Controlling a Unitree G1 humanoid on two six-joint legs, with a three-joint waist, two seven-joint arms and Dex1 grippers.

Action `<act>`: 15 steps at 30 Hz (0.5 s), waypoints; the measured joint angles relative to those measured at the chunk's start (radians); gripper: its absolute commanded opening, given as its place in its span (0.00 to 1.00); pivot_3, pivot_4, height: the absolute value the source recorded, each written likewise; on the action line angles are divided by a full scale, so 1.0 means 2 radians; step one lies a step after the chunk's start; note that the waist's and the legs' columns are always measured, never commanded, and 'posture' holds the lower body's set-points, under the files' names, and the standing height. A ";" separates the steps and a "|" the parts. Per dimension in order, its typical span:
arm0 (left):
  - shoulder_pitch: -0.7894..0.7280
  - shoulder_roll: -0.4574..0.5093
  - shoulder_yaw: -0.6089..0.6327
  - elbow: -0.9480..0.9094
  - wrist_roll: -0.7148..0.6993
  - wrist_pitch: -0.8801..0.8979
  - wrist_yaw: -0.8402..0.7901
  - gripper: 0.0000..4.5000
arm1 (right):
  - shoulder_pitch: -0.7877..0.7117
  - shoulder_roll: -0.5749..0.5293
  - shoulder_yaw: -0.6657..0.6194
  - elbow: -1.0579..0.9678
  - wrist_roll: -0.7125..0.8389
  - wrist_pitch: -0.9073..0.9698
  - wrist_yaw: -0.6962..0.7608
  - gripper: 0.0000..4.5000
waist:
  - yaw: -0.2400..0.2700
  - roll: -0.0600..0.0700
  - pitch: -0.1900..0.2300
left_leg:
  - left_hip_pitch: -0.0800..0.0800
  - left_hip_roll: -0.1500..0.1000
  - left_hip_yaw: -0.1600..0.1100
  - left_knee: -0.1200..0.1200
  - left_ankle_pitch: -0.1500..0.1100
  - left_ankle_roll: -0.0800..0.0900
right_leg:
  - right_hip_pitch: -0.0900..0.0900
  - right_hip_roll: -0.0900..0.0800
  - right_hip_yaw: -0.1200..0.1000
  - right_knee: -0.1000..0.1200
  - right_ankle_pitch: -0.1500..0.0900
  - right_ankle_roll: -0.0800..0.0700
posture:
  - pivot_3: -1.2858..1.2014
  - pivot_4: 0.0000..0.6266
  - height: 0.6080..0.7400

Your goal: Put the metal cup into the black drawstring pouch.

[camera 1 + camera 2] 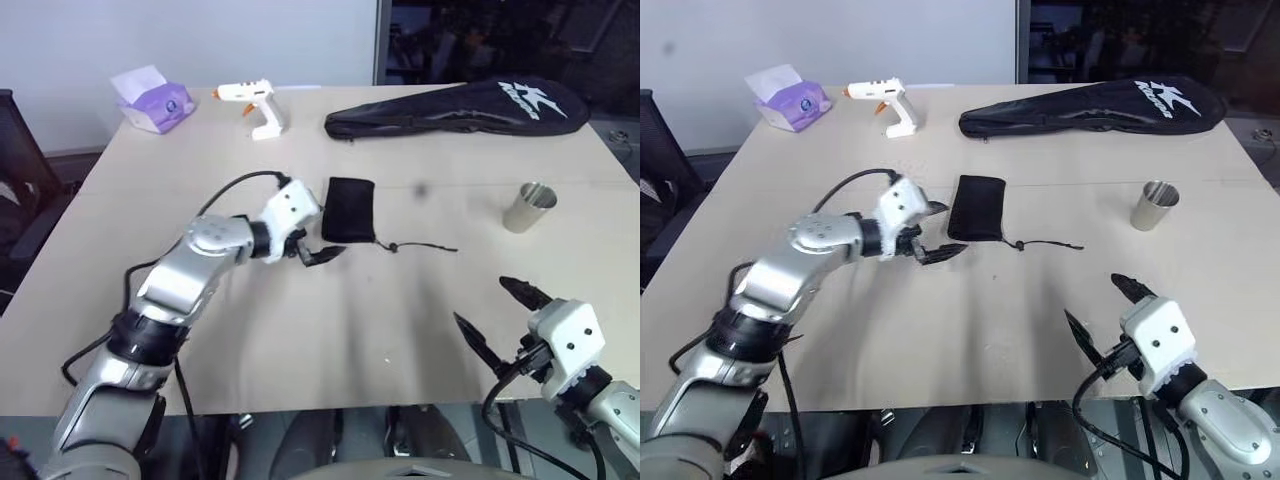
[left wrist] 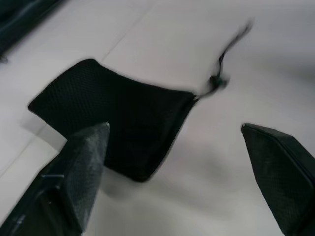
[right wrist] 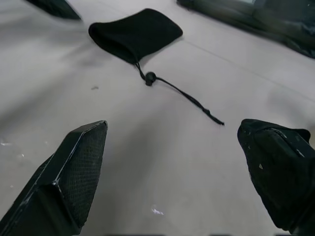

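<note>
While the glue gun [image 1: 252, 103] stands apart, nothing seemingly blocks the pouch [image 1: 349, 210].

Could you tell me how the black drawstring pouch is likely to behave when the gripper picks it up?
The black drawstring pouch lies flat and looks like soft fabric, so it will probably sag and fold. Its cord trails loose across the table and would likely dangle. It seems light and might slide if nudged.
</note>
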 measured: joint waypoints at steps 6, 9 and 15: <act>-0.036 -0.044 -0.033 0.108 0.073 -0.094 -0.021 0.98 | -0.001 -0.006 0.032 -0.003 -0.012 -0.001 -0.045 1.00 | 0.001 0.000 0.000 | 0.000 0.000 0.000 0.000 0.000 0.000 | 0.000 0.000 0.000 0.000 0.000 0.000 | 0.52 0.24 1.00; -0.070 -0.069 -0.035 0.163 0.097 -0.124 -0.022 0.98 | 0.002 -0.006 0.058 -0.003 -0.027 -0.007 -0.068 1.00 | 0.001 -0.001 0.000 | -0.001 0.000 0.000 0.001 0.000 0.000 | 0.000 0.000 0.000 0.000 0.000 0.000 | 0.52 0.24 1.00; -0.111 -0.091 -0.035 0.236 0.116 -0.157 -0.048 0.98 | 0.015 -0.004 0.088 -0.003 -0.046 -0.021 -0.103 1.00 | -0.001 -0.001 0.000 | -0.001 0.000 0.000 0.001 0.000 0.000 | 0.000 0.000 -0.001 0.001 0.000 0.000 | 0.52 0.24 1.00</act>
